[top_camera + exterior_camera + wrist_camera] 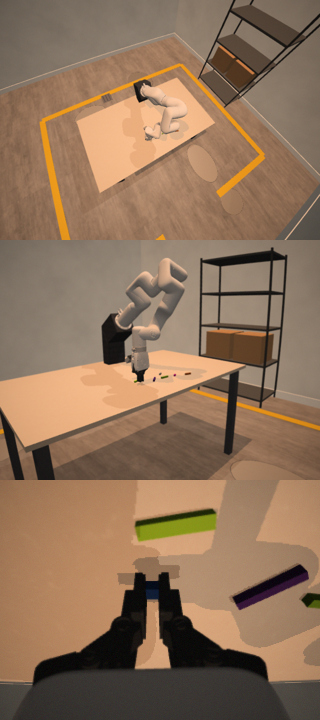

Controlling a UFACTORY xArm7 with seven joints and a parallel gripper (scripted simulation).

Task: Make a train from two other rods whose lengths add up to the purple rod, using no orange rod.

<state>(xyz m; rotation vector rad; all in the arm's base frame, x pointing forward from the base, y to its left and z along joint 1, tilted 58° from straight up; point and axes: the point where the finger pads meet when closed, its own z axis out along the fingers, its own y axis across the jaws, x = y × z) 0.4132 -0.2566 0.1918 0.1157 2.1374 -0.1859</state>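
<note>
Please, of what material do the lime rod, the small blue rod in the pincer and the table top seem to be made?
The lime rod looks like matte painted wood or plastic: flat colour, sharp edges, no gloss. The blue rod, clamped in the pincer, shows the same flat finish, though little of it is visible. The table top seems a smooth pale laminate or painted board: even tone, no grain, soft shadows only.

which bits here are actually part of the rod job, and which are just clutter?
In play:
gripper, shut on the blue rod
lime rod
purple rod

Lying about:
second lime rod
grey rod
magenta rod
orange rod
shelf rack with cardboard boxes
</note>
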